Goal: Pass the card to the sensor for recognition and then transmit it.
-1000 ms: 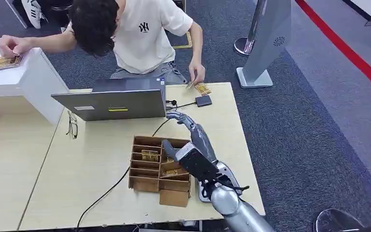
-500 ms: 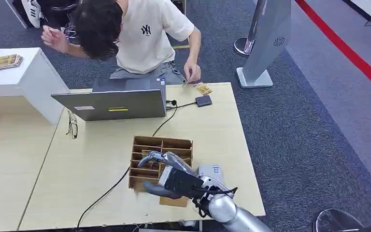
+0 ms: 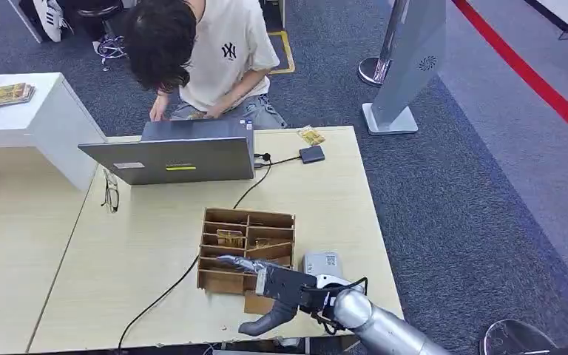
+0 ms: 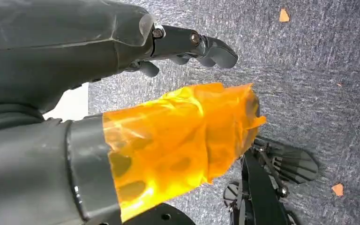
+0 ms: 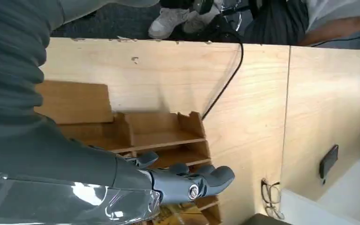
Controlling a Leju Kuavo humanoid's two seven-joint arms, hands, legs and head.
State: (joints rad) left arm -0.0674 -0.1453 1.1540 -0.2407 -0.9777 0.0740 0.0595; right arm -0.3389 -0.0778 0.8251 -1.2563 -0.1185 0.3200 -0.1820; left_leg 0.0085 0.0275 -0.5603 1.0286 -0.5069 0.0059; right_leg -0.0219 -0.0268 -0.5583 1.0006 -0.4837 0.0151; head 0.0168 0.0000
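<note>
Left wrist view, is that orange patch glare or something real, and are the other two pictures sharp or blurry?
Left wrist view: the orange is a crinkled translucent wrap on the left hand, with soft highlights, not glare; the carpet behind is sharp. Head view: evenly lit and crisp, the right hand slightly soft. Right wrist view: the right hand close up is blurred with a sheen; the wooden organizer stays clear.

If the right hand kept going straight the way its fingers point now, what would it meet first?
Probably the wooden organizer: the right hand points leftward across its near compartments. Its height above them is unclear, so it might instead pass over towards the bare table.
</note>
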